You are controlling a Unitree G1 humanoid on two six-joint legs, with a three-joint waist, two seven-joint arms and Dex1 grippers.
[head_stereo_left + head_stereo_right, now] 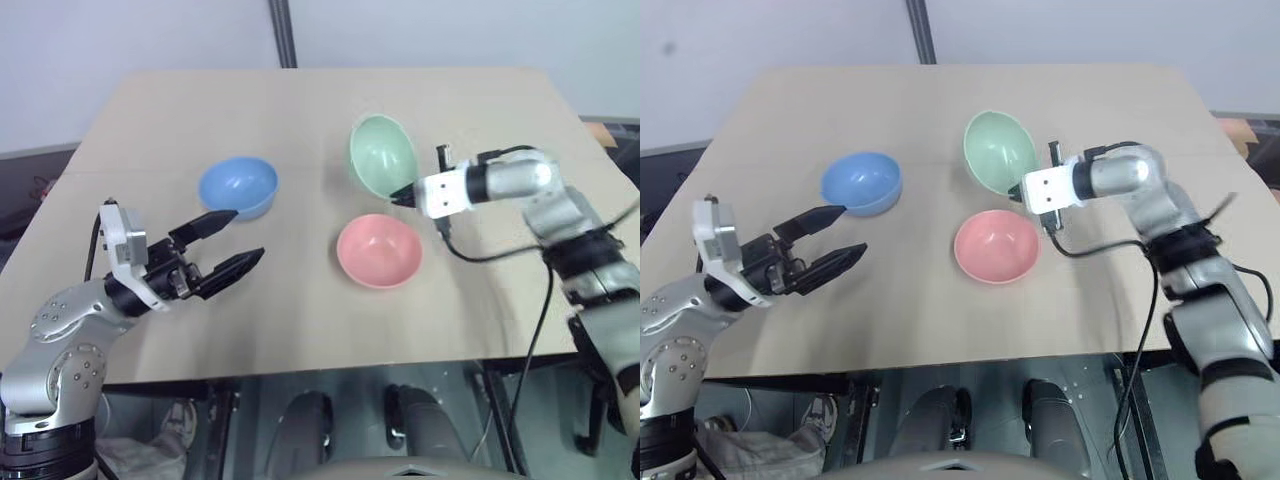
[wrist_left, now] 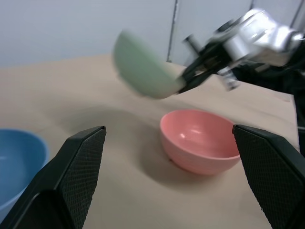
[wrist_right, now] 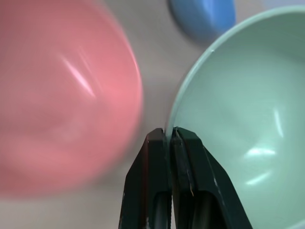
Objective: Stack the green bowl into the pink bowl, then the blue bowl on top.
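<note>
We are in step one: our right pincer (image 1: 405, 196) pinches the rim of the green bowl (image 1: 382, 153), held tilted above the bench (image 1: 300, 110) just behind the pink bowl (image 1: 378, 250). Next, level it over the pink bowl and lower it in. The left pincer (image 1: 232, 243) stands spread near the blue bowl (image 1: 238, 186).

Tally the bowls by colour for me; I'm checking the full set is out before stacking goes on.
green bowl: 1, tilted, rim pinched in the right gripper
pink bowl: 1, on the table
blue bowl: 1, on the table
Total: 3 bowls
</note>
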